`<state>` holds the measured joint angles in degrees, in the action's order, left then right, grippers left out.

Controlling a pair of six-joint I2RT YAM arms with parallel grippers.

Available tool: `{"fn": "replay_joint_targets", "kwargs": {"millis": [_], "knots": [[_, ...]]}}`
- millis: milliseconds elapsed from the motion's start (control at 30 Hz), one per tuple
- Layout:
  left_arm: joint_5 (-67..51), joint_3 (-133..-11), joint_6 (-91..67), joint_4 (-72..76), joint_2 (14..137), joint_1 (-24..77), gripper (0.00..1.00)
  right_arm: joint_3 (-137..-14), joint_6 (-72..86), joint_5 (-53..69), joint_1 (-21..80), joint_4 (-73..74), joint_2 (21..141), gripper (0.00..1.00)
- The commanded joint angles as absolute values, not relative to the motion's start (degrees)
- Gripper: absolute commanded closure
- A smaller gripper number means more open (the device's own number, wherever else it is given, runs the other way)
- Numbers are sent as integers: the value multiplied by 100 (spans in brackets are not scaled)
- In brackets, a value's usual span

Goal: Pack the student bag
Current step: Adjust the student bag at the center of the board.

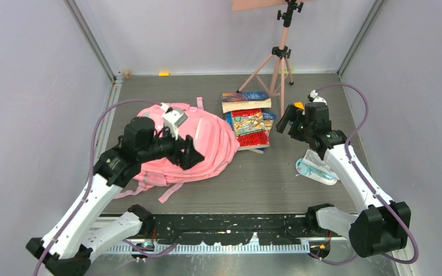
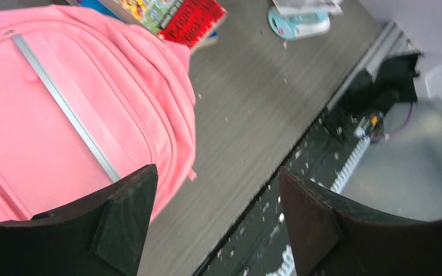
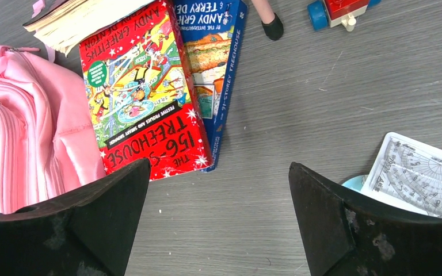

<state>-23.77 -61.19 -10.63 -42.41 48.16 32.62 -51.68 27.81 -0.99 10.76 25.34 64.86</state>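
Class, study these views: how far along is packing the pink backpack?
Done: nothing visibly packed. In hand: nothing; the left gripper hovers open at the student bag's edge, the right gripper open over the table just right of the books. Left: books and the geometry set lie outside the bag.

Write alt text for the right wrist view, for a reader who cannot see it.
The right gripper hangs open above a grey table, looking down on a red Treehouse book lying partly over a blue one. The pink student bag lies at the left beside the red book, and a clear protractor pack shows at the lower right.
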Motion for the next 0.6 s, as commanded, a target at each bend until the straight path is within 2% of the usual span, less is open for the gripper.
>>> {"fn": "replay_joint_targets", "kwargs": {"millis": [0, 133, 333, 567], "knots": [[-1525, -5974, -2131, -2528, 5675, 3252, 23, -5105, 2812, -274, 1103, 2387, 6144, 3], [-758, -6297, -2385, -2265, 6618, 3252, 30, -4997, 2839, -238, 1099, 2397, 5914, 3], [-276, -6452, -2314, -1447, 7576, 3252, 32, -4870, 2751, -124, 1103, 2502, 5772, 4], [822, -6915, -1724, -1730, 8435, 3424, 38, -4816, 2695, -188, 1099, 2618, 5781, 6]]}}
